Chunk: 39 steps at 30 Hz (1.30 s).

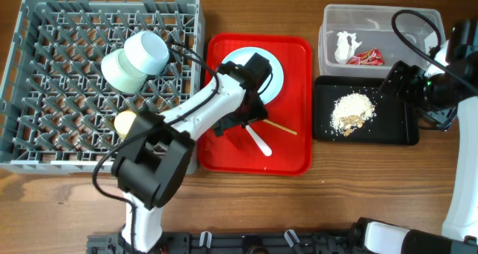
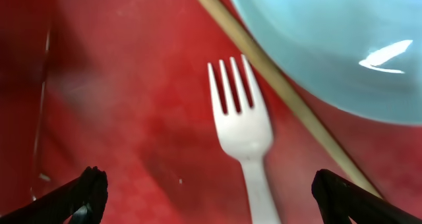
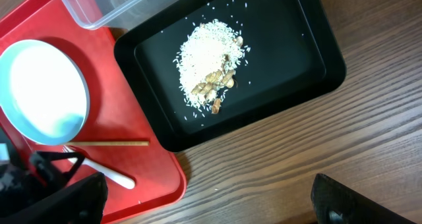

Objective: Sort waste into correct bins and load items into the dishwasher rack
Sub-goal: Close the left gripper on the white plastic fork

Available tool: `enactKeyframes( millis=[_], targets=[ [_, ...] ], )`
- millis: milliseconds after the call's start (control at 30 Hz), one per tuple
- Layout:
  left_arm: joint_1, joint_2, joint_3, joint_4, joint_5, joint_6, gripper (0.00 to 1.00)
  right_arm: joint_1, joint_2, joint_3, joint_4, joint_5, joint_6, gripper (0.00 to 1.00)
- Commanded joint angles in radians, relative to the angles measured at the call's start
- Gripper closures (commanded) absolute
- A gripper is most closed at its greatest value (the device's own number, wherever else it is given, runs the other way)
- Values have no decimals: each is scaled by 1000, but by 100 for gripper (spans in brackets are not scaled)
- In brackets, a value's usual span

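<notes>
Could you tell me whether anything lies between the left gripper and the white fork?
Nothing visible does: the fork lies bare on the red tray below the open left gripper, though a chopstick runs close beside its tines.

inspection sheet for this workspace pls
surface: wooden table, red tray on it
job's things: light green bowl, pale blue bowl and yellow cup in dishwasher rack; plate, fork and chopstick on red tray; tissue and red wrapper in clear tub; rice and nut crumbs in black tray
clutter: nothing seen
grippers: left gripper open, fingers spread above the fork; right gripper open, empty, near the black tray
cables: black cable loops over the clear tub; left arm's cable crosses the rack
surroundings: black rail along the near table edge
</notes>
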Motion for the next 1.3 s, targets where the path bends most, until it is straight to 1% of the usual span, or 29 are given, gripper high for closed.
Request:
enactKeyframes(
  millis=[0,367,467,633,700,733,767,867,933,1133,1200,1267],
  targets=[
    [6,36,-5,0,-32,-21,0,-2,-13,5,-1,17,-18,0],
    [7,99,-5,51,-43,-21,0,-2,-13,5,0,17,-18,0],
    [7,103,-5,77,-43,-20,5,-2,-13,5,-1,17,-18,0],
    [8,103,-5,105,-55,-20,9,-2,-13,5,-1,17,-18,0],
    [8,103,-5,114,-57,-20,12,-2,-13,5,-1,17,-18,0],
    [8,103,-5,120,-70,-20,23,-2,-13,5,-1,17,-18,0],
    [8,103,-5,121,-79,-21,25,-2,-13,5,-2,17,-18,0],
    [12,103,-5,121,-95,-21,34,-2,-13,5,-2,17,-18,0],
    [20,103,-5,121,-95,-21,43,-2,-13,5,-2,17,-18,0],
    [40,103,-5,120,-90,-21,50,-2,-13,5,-7,17,-18,0],
    [40,103,-5,121,-76,-21,53,-2,-13,5,-8,17,-18,0],
    [40,103,-5,121,-39,-21,54,-2,-13,5,-8,17,-18,0]
  ],
)
